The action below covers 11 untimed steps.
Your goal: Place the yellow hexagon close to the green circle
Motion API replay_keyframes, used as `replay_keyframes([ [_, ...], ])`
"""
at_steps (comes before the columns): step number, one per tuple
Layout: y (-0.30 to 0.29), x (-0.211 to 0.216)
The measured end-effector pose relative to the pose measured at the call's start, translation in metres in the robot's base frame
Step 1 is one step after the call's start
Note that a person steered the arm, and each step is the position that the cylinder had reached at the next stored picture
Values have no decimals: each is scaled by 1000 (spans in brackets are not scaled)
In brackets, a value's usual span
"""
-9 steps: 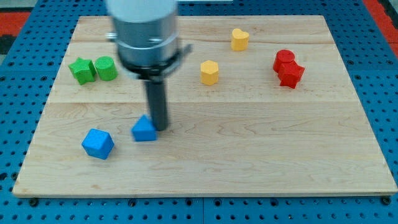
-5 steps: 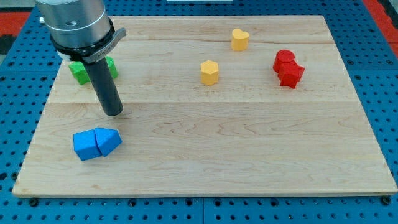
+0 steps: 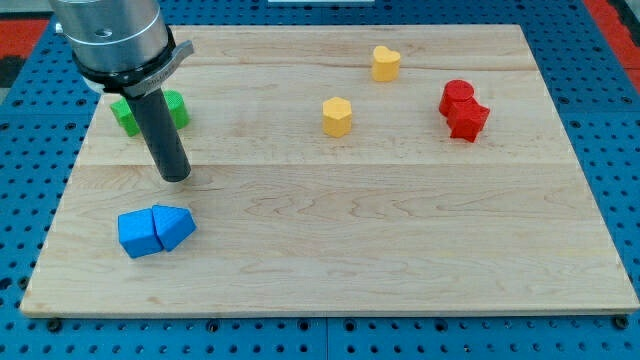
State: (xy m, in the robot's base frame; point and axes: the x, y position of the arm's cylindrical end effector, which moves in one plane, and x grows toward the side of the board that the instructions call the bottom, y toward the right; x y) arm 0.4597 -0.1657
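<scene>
The yellow hexagon (image 3: 337, 116) lies on the wooden board (image 3: 400, 240) above the middle. The green circle (image 3: 176, 107) sits at the upper left, partly hidden behind my rod, with a green star-like block (image 3: 124, 115) touching its left side. My tip (image 3: 176, 177) rests on the board below the green blocks and above the blue pair. It is far to the left of the yellow hexagon and touches no block.
A blue cube (image 3: 137, 233) and a blue triangular block (image 3: 176, 227) touch each other at the lower left. A yellow heart (image 3: 385, 62) lies near the top. Two red blocks (image 3: 463, 110) sit together at the upper right.
My tip moved left from the blue triangle to below the green blocks. The blue triangle was pushed left against the blue cube. The yellow hexagon has not moved.
</scene>
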Motion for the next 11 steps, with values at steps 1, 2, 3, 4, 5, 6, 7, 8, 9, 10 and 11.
replay_keyframes([
  [1, 0, 0],
  [2, 0, 1],
  [3, 0, 1],
  [4, 0, 1],
  [5, 0, 1],
  [6, 13, 3],
  [7, 121, -1],
  [8, 156, -42],
  [9, 238, -64],
  [10, 211, -97],
  [11, 129, -138],
])
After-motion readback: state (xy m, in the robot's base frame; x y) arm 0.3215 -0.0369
